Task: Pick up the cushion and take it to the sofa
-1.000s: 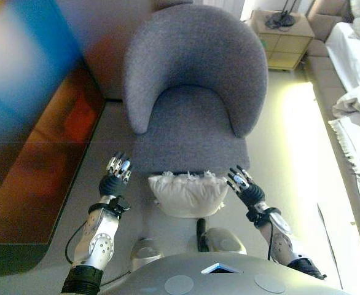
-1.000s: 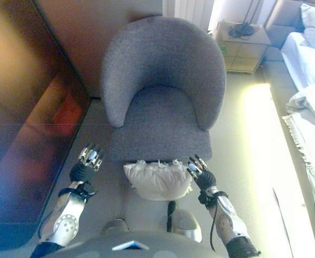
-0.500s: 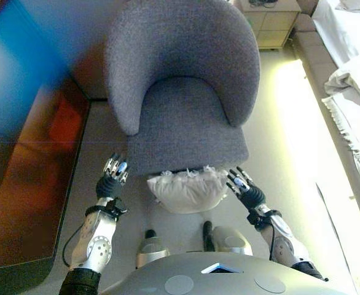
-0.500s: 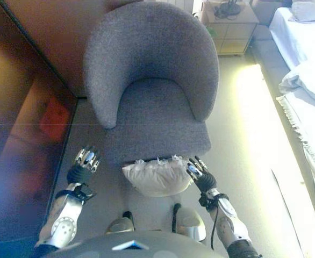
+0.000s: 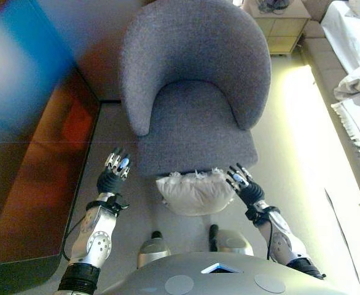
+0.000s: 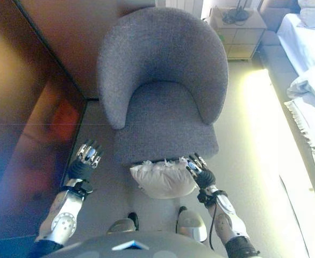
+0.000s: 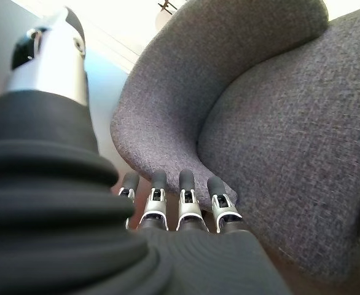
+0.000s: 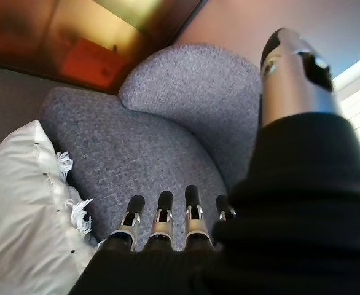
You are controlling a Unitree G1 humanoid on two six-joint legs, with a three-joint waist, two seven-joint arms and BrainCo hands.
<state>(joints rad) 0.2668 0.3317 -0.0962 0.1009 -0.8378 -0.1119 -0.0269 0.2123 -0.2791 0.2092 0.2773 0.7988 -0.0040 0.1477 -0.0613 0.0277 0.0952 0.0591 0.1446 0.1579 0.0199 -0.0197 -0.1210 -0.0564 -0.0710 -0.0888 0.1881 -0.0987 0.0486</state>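
A white fringed cushion lies on the floor against the front of a grey tub armchair. It also shows in the right wrist view. My right hand is open, right beside the cushion's right end, whether touching I cannot tell. My left hand is open and empty, well left of the cushion, level with the chair's front left corner. The chair fills both wrist views.
A dark glossy panel runs along the left. A low wooden cabinet stands behind the chair at the back right. White bedding lies along the right edge. Bare floor lies between the chair and the bedding.
The whole picture has shifted a little, so the camera has moved. Both hands have moved but are still beside the cushion; the cushion has not moved.
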